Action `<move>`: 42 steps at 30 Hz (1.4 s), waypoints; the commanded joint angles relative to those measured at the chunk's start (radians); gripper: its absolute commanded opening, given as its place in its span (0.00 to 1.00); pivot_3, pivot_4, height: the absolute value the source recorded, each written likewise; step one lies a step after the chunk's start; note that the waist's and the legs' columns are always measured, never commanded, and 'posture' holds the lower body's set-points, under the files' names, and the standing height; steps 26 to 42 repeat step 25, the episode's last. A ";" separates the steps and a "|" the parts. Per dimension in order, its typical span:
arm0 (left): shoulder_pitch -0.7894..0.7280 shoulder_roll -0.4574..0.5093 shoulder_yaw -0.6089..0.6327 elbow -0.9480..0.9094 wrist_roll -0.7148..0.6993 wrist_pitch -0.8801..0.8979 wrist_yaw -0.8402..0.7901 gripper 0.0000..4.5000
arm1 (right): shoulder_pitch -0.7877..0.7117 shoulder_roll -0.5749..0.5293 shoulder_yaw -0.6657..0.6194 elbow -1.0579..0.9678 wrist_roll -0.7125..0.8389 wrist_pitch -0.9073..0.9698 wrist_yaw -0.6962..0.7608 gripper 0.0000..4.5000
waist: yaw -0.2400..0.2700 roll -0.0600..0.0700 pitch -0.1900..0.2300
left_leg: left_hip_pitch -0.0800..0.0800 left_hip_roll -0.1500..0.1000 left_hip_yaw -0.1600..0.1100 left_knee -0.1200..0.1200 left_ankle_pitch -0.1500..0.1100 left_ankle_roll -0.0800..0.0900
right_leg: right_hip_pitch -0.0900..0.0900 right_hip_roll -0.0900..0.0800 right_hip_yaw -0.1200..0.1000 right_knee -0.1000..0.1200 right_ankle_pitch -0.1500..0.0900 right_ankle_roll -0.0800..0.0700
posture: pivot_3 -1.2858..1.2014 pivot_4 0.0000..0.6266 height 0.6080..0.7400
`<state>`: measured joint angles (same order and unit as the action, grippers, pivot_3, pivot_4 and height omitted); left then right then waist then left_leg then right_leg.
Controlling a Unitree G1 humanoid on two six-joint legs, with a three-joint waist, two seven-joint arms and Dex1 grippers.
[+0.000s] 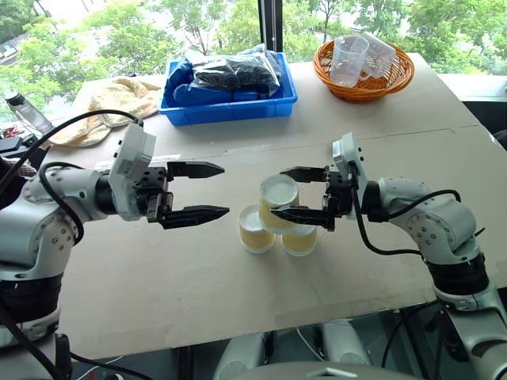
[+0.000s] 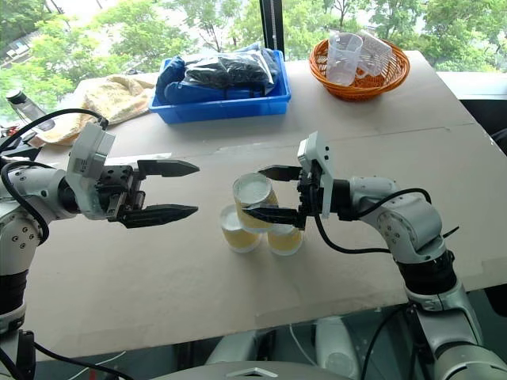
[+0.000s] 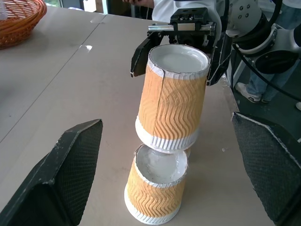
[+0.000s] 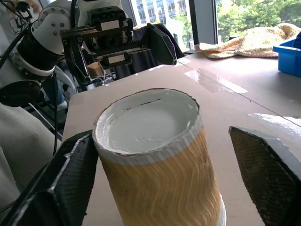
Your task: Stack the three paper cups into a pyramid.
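Two paper cups (image 1: 255, 229) (image 1: 299, 241) stand upside down, side by side, near the table's middle. The third paper cup (image 1: 279, 192), also base up, rests on top of them, forming the pyramid (image 3: 167, 122). My right gripper (image 1: 279, 192) reaches in level from the right, open, with one finger on each side of the top cup; in the right wrist view one finger (image 4: 265, 174) stands well clear of the cup (image 4: 155, 155). My left gripper (image 1: 226, 190) hangs open and empty a short way left of the stack, pointing at it.
A blue bin (image 1: 230, 107) holding dark bags stands at the back. An orange basket (image 1: 364, 79) holding clear plastic cups sits at the back right. At the far left lie a yellow towel (image 1: 111, 103) and a bottle (image 1: 28, 115). The table's front edge (image 1: 238, 336) runs well below the stack.
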<state>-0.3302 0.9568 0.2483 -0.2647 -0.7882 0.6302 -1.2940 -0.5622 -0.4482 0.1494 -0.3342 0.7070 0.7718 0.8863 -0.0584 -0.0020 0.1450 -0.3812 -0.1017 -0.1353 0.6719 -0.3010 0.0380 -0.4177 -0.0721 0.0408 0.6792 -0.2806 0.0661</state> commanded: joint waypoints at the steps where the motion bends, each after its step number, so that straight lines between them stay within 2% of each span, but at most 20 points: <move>1: 0.019 0.020 0.037 -0.017 -0.005 -0.013 -0.006 1.00 | 0.004 -0.026 -0.041 -0.047 0.025 -0.013 0.020 0.99 | 0.000 0.000 0.000 | 0.000 0.000 0.000 0.000 0.000 0.000 | 0.000 0.000 0.000 0.000 0.000 0.000 | 0.52 0.24 1.00; 6: 0.087 0.027 0.057 -0.014 0.038 -0.055 0.001 1.00 | 0.071 -0.096 -0.109 -0.083 0.065 -0.012 0.047 0.99 | 0.005 0.000 0.000 | 0.000 0.000 0.000 0.000 0.000 0.000 | 0.000 0.000 0.000 -0.001 0.000 0.000 | 0.52 0.24 1.00; 8: 0.112 0.029 0.045 -0.004 0.109 -0.114 0.021 1.00 | 0.115 -0.129 -0.136 -0.093 0.067 -0.034 0.069 0.99 | 0.011 0.000 0.000 | 0.000 0.000 0.000 -0.001 0.000 0.000 | 0.000 0.000 0.000 -0.001 0.000 0.000 | 0.52 0.24 1.00; 10: 0.155 -0.003 0.066 0.025 0.119 -0.123 0.055 1.00 | 0.236 -0.205 -0.208 -0.091 0.030 -0.101 0.123 0.99 | 0.019 0.000 0.000 | 0.000 0.000 0.000 -0.001 0.000 0.000 | 0.000 0.000 0.000 -0.001 0.000 0.000 | 0.52 0.24 1.00; 13: 0.249 -0.049 0.074 0.057 0.176 -0.183 0.106 1.00 | 0.353 -0.222 -0.298 -0.055 0.018 -0.200 0.151 0.99 | 0.031 0.000 0.000 | 0.000 0.000 0.000 -0.002 0.000 0.000 | 0.001 -0.001 0.000 -0.002 0.000 0.000 | 0.52 0.24 1.00; 18: 0.376 -0.178 0.033 0.106 0.350 -0.338 0.271 1.00 | 0.520 -0.258 -0.319 0.051 -0.111 -0.359 0.184 0.99 | 0.033 -0.001 0.000 | 0.002 0.000 0.001 -0.002 0.000 0.000 | 0.002 0.000 0.001 -0.001 0.000 0.000 | 0.52 0.24 1.00; 23: 0.400 -0.242 0.010 0.070 0.338 -0.368 0.284 1.00 | 0.548 -0.222 -0.312 0.133 -0.135 -0.456 0.207 0.99 | 0.046 -0.001 -0.001 | 0.002 0.001 0.001 0.000 0.000 0.000 | 0.003 0.000 0.001 0.000 0.002 -0.002 | 0.52 0.24 1.00; 42: 0.410 -0.240 -0.002 0.066 0.349 -0.378 0.279 1.00 | 0.553 -0.205 -0.310 0.163 -0.140 -0.490 0.218 0.99 | 0.047 -0.001 -0.001 | 0.003 0.001 0.001 0.000 0.000 0.000 | 0.004 0.000 0.000 0.000 0.002 -0.002 | 0.52 0.24 1.00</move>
